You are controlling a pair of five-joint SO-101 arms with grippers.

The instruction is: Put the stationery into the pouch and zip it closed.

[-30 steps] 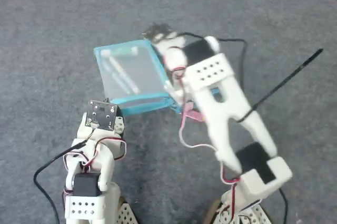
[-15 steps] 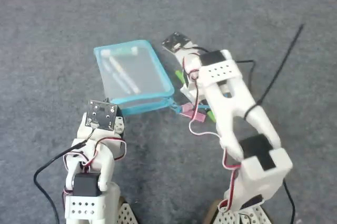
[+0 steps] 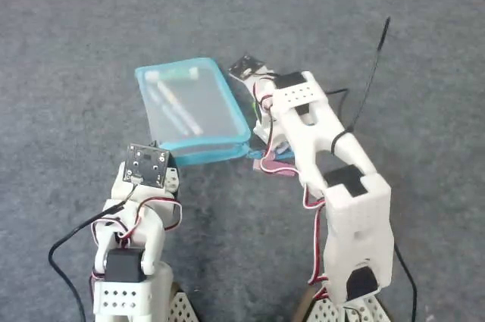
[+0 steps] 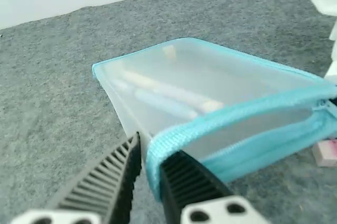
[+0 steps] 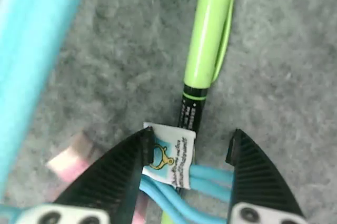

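The left gripper (image 4: 145,153) is almost closed and pinches the near-left corner of the clear plastic pouch with turquoise zip rim (image 4: 237,112). Two pale pens (image 4: 168,95) are inside the pouch. Just beside the pouch's right edge, outside it, lies the lime-green highlighter pen (image 5: 208,34). The right gripper (image 5: 190,135) hangs over it with its jaws wide apart, holding nothing. The barrel runs lengthwise through the gap, so I judge the jaws would close across it. A light-blue cord with white tag (image 5: 171,155) lies there too and could be caught. The right arm is nearer.
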